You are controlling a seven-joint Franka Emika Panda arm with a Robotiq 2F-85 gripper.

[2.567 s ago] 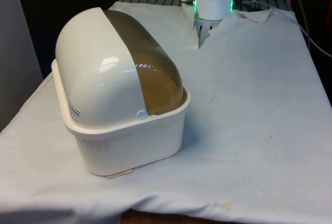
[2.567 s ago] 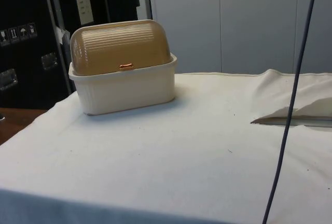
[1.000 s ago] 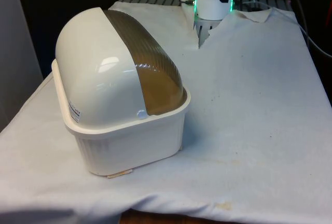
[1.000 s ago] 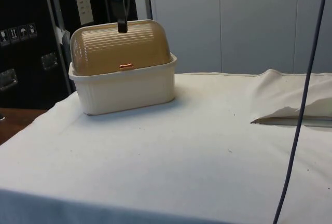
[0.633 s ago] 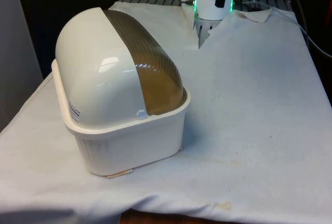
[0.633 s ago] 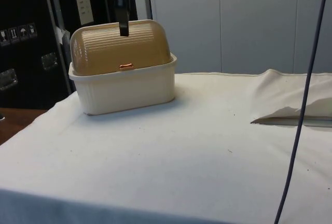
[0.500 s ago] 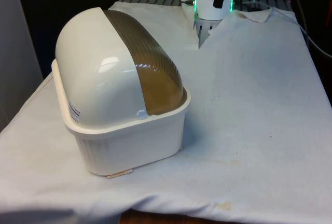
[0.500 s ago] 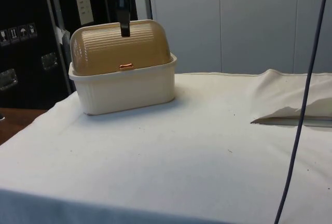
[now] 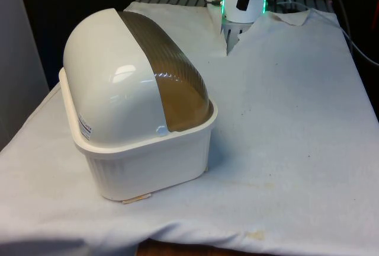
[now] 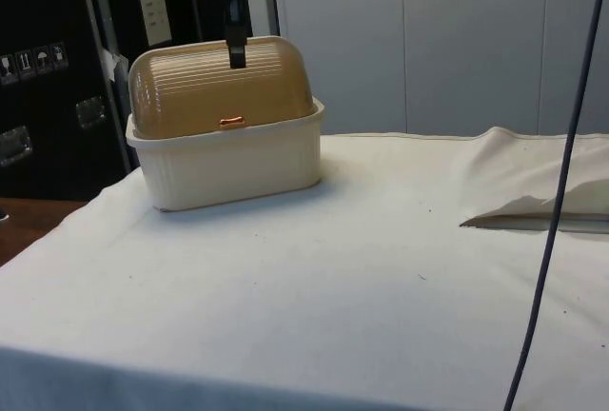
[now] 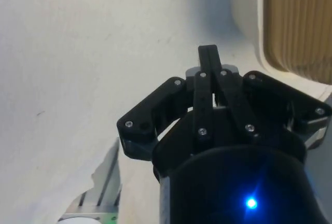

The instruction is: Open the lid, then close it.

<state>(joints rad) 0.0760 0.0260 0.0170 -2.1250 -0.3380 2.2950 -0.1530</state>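
Bread box (image 9: 142, 149): a cream box. It sits on the white cloth (image 9: 284, 120), on the front view's left.
Lid (image 10: 221, 83): brown and round with ribs. It is down, so the box is closed.
Handle (image 10: 231, 121): a small orange one at the lid's low edge, seen in the side view.
Gripper (image 11: 208, 58): black, up in the air over the cloth, apart from the lid. Its two fingers are pressed together with nothing between them.
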